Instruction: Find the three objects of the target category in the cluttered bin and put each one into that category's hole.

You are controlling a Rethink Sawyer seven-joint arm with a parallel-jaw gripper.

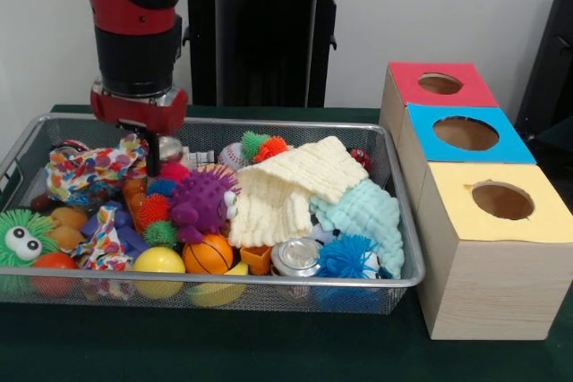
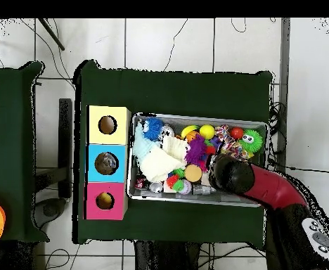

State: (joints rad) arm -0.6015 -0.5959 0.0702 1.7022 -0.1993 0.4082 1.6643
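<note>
The bin [image 1: 394,280] sits beside the boxes [image 1: 494,248], crammed, and my gripper [image 1: 152,165] is down among toys and the patterned cloth [image 1: 89,172], its opening hidden, and it is already closed on that cloth.

The bin [image 1: 405,280] [image 2: 261,125]: a shallow rectangular silver wire-mesh basket with a rounded metal rim, resting flat on the dark green table. It stands just beside the row of 3 wooden boxes, its long side at a right angle to that row. It is filled with mixed clutter: spiky balls, smooth balls, folded cloths, patterned fabric.
</note>
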